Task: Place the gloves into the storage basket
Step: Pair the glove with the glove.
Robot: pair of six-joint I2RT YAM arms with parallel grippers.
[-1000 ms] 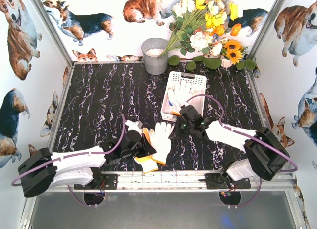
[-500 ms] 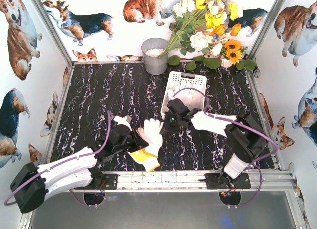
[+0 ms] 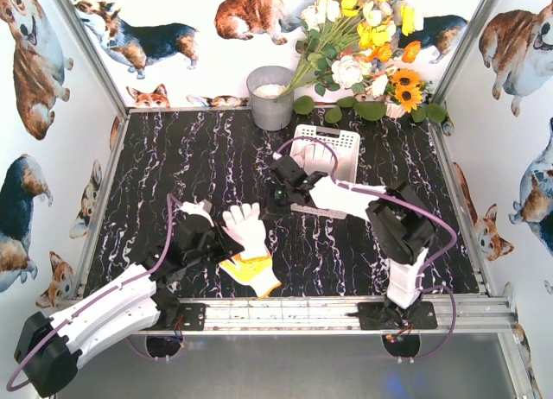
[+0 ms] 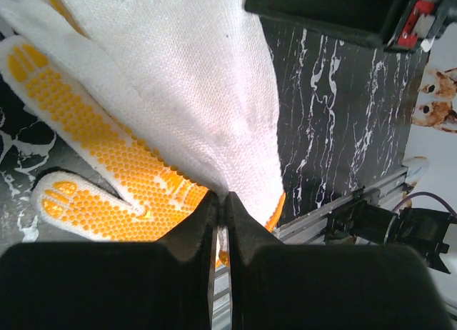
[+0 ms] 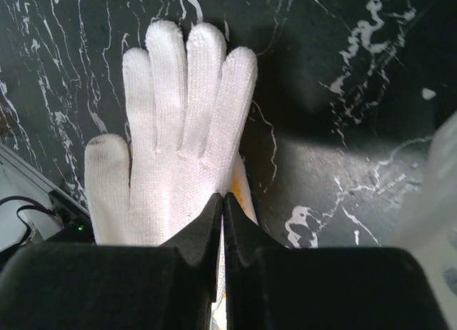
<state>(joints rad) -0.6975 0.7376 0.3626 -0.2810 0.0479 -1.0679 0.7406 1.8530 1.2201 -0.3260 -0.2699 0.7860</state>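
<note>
— What's the left gripper (image 4: 221, 200) got?

— It's clamped tight. The two fingers meet on the cuff end of the white glove (image 3: 246, 229), which narrows right into the pinch. That glove lies partly over the orange-yellow glove (image 3: 252, 275), dotted side up, near the front of the table (image 3: 173, 174).

— And the right gripper (image 5: 221, 200)?

— Closed as well, tips pressed together, and I see nothing between them. It hangs over the dark marble between the white glove and the storage basket (image 3: 350, 148). From its own camera the white glove's fingers spread out just past its tips; whether it touches the glove I cannot tell.

— Where's the basket, then?

— Toward the back, a bit right of centre, just behind the right wrist. At least one pale glove (image 3: 320, 157) lies inside it. The right arm crosses over its near end.

— Any room to move?

— Open marble runs from the two gloves out to the left wall. The orange-yellow glove sits close to the front rail (image 3: 294, 311). The grey bucket (image 3: 270, 101) and the flowers (image 3: 363, 53) stand at the back wall, near the basket's far rim. The two grippers are near each other, with the white glove between them.
</note>
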